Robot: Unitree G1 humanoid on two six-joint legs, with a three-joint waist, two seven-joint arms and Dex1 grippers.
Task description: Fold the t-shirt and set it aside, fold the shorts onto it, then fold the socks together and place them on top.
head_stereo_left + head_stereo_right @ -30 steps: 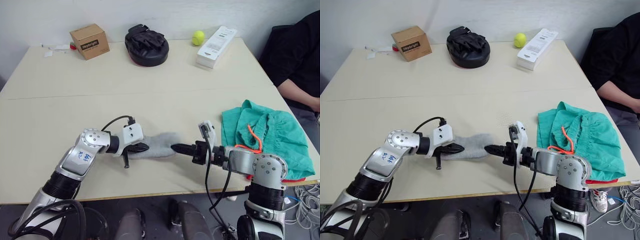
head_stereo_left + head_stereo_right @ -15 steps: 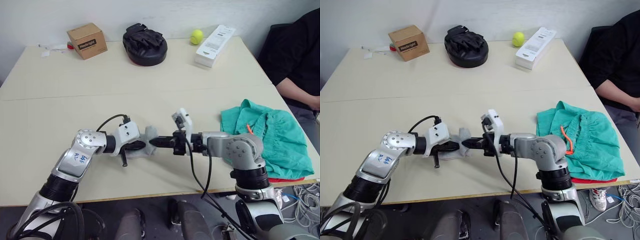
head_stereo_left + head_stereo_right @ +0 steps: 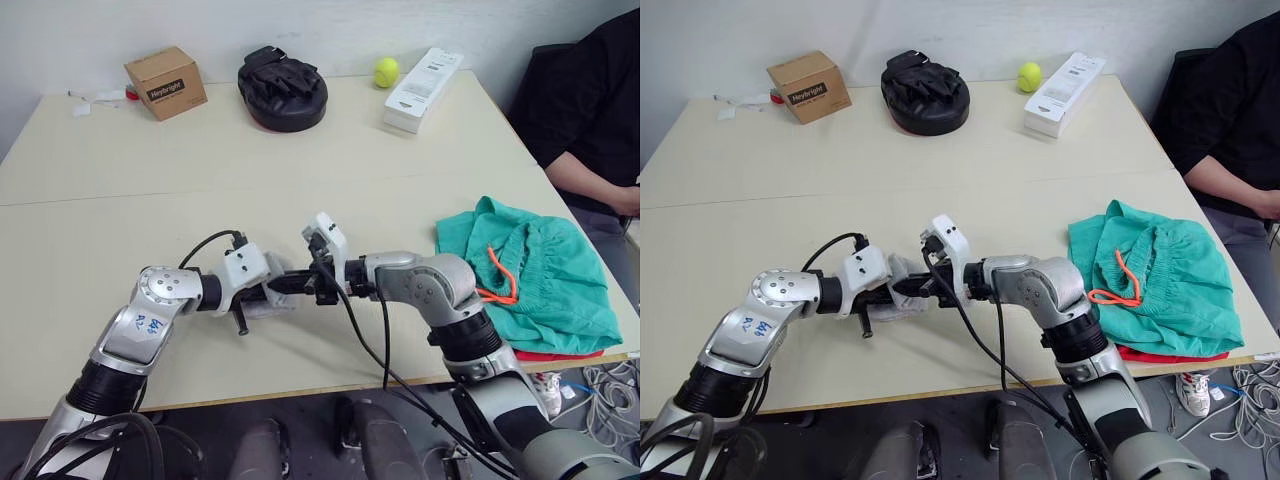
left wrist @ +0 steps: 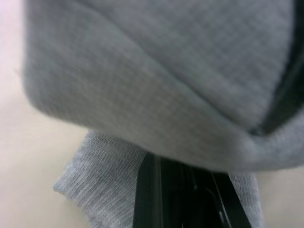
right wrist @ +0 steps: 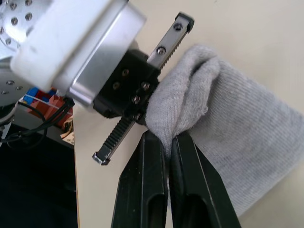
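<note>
The socks (image 5: 223,128) bunch between the two arms, so the left gripper (image 3: 883,294) is buried in grey fabric and its fingers cannot be read (the left wrist view is a blur of knit). The t-shirt (image 3: 1165,353) shows as a red sliver under the shorts (image 3: 1155,280), toward 3 o'clock on the surface (image 3: 120,210). The person (image 3: 590,100) is cut off at the picture's 2 o'clock edge.

The cardboard box (image 3: 165,83) at the table's far left carries a dark label that seems to read "Heybright".
</note>
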